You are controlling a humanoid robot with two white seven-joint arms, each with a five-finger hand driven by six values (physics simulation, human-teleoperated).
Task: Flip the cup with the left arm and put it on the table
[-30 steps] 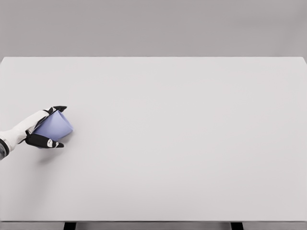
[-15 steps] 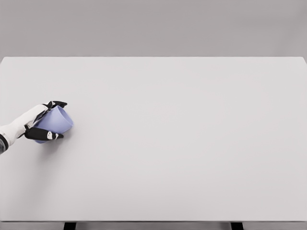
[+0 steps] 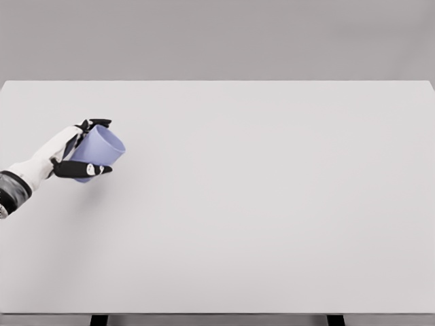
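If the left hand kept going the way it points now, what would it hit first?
Nothing visible: the left hand, gripping the cup, points rightward over bare table. The way looks free, though height is unclear.

text: none legible | labels: none | numbers: none

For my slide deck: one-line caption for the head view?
Left hand grips a tilted lavender cup above the white table.

Bright even light, sharp render, faint soft shadows
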